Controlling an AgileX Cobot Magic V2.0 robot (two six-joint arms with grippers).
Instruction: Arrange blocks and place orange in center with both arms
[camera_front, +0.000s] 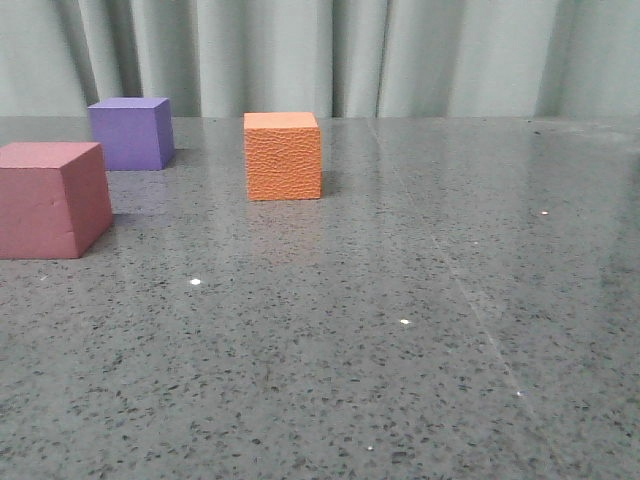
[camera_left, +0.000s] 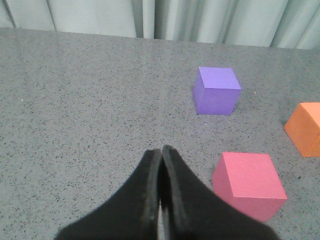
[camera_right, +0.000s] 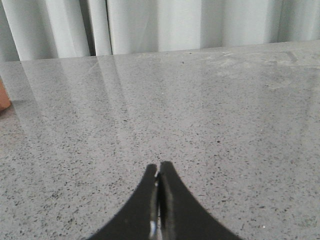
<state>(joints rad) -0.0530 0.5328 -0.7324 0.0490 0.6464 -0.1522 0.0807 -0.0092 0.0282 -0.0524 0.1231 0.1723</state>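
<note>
The orange cube (camera_front: 283, 156) with a pebbled face sits on the grey speckled table (camera_front: 400, 330), left of middle and toward the back. The purple cube (camera_front: 131, 132) stands at the far left back. The pink-red cube (camera_front: 50, 199) sits nearer, at the left edge. No gripper shows in the front view. In the left wrist view my left gripper (camera_left: 161, 150) is shut and empty, with the pink-red cube (camera_left: 248, 183) close beside it, the purple cube (camera_left: 217, 90) beyond, and the orange cube (camera_left: 307, 128) at the frame edge. My right gripper (camera_right: 158, 166) is shut and empty over bare table.
A pale green curtain (camera_front: 330, 55) hangs behind the table's far edge. A sliver of the orange cube (camera_right: 3, 95) shows at the edge of the right wrist view.
</note>
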